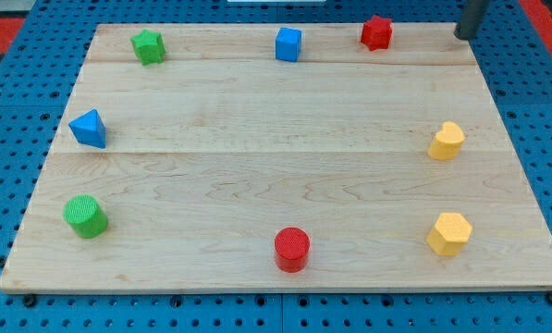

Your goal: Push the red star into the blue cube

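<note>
The red star (376,32) sits near the top edge of the bench (257,129), right of centre. The blue cube (288,43) stands to the view's left of it along the same top edge, near but apart, with bare wood between them. My tip (462,36) is at the view's top right, to the right of the red star and apart from it, near the bench's top right corner; the rod rises out of the frame above it. There are no fingers on this arm, only the rod, so nothing is grasped.

Farther left along the top edge is a green star (148,46). On the left side lies a blue triangle (89,129), and below it a green cylinder (85,216). A red cylinder (292,249) stands near the bottom edge, about the middle. On the right side are two yellow blocks: a yellow block (447,141) of rounded shape at mid height, and a yellow hexagon (449,233) below it.
</note>
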Motion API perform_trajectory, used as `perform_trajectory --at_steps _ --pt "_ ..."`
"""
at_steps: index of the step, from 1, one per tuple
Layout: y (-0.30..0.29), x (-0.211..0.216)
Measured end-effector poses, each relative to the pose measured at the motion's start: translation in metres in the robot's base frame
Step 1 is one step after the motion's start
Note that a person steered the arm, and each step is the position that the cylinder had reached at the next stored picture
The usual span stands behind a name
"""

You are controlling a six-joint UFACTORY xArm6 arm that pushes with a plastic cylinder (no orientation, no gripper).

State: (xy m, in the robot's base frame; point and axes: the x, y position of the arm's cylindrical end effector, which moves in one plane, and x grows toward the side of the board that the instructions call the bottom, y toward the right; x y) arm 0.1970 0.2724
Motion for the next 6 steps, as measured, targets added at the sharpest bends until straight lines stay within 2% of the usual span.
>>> perform_trajectory --at_steps 1,2,3,4,5,6 --pt "-0.051 0.000" --pt "-0.167 0.042" --pt "-0.164 0.053" --pt "-0.137 0.016" --pt "-0.155 -0.005" --pt "-0.204 -0.004"
